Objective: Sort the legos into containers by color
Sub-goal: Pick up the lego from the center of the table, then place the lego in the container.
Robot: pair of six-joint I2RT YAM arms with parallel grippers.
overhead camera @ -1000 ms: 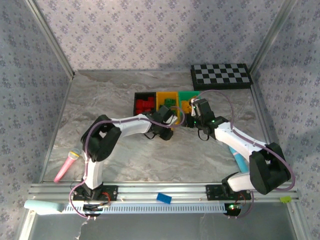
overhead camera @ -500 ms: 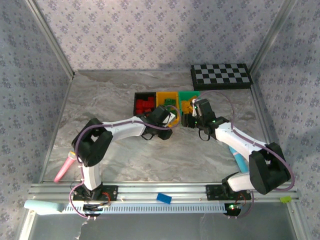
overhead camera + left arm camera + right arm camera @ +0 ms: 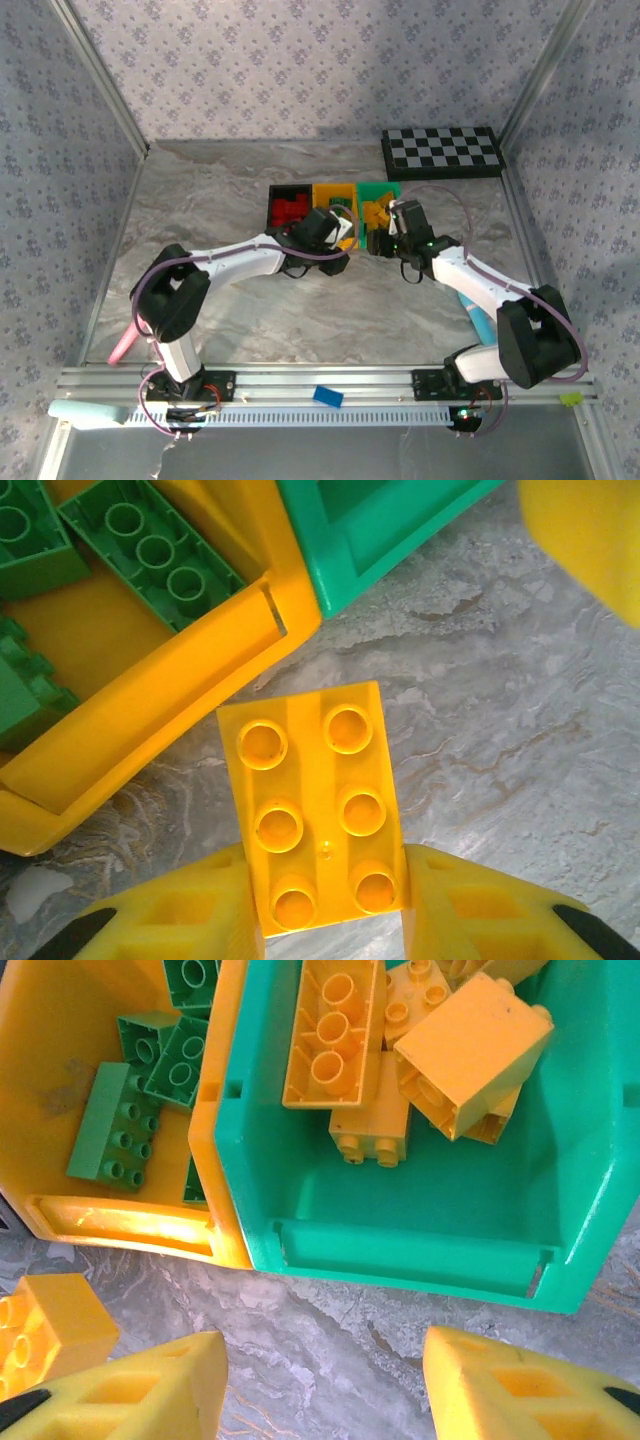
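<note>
Left claw clamped on a yellow brick just outside the corner joining the yellow bin and green bin. Best lifted clear over the green wall, among its yellow bricks. Right claw stands apart, empty.

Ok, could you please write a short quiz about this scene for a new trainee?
1. True or false: the left hand grips a green brick.
2. Contents of the green bin are which colour? A red, B yellow, C blue.
3. Fill in: the yellow bin holds pieces coloured ___.
Key: 1 false, it grips a yellow brick. 2 B, yellow bricks. 3 green, green bricks.
</note>
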